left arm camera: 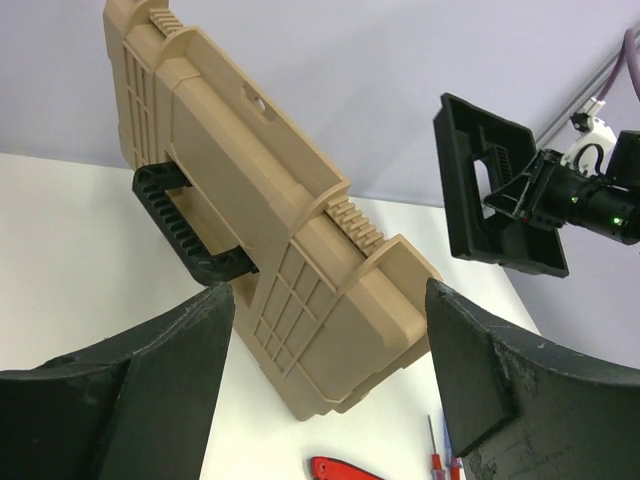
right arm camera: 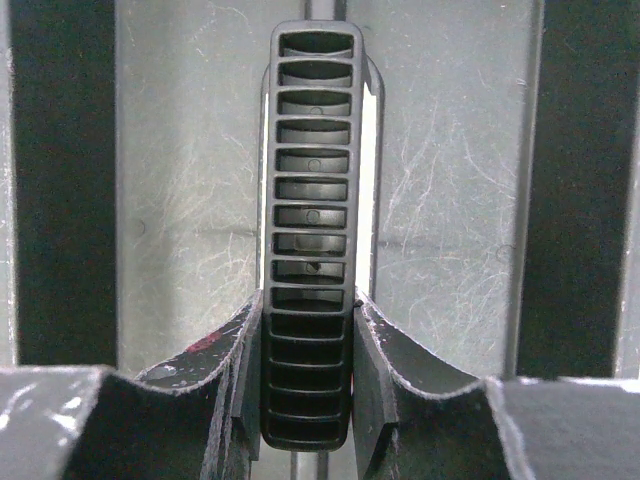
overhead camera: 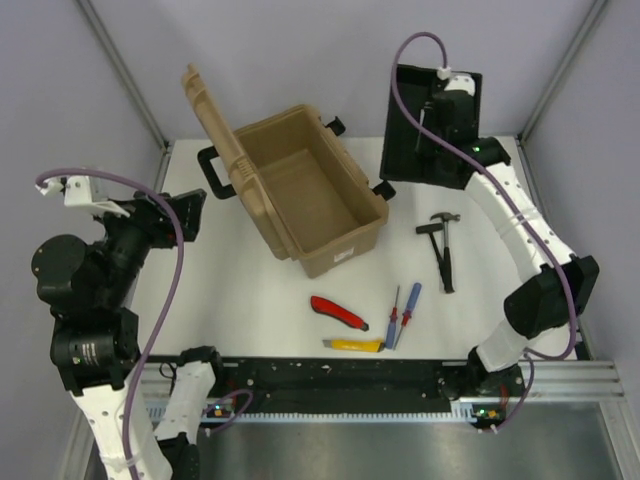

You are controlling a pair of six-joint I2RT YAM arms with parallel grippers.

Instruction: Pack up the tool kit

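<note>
The tan toolbox [overhead camera: 310,200] [left arm camera: 280,230] stands open mid-table, its lid [overhead camera: 210,120] raised at the back left. My right gripper [overhead camera: 440,105] [right arm camera: 308,360] is shut on the ribbed handle [right arm camera: 310,200] of the black divided tray [overhead camera: 410,130] [left arm camera: 490,190], which hangs upright above the back right. My left gripper [overhead camera: 190,210] [left arm camera: 330,370] is open and holds nothing, left of the box near its black handle [left arm camera: 185,230]. The hammer [overhead camera: 443,250], red knife [overhead camera: 338,312] [left arm camera: 345,468], yellow knife [overhead camera: 357,345], red screwdriver [overhead camera: 393,315] and blue screwdriver [overhead camera: 407,312] lie on the table.
Grey walls with metal posts close in the table at the back and sides. A black rail [overhead camera: 340,375] runs along the near edge between the arm bases. The knives and screwdrivers lie between that rail and the box.
</note>
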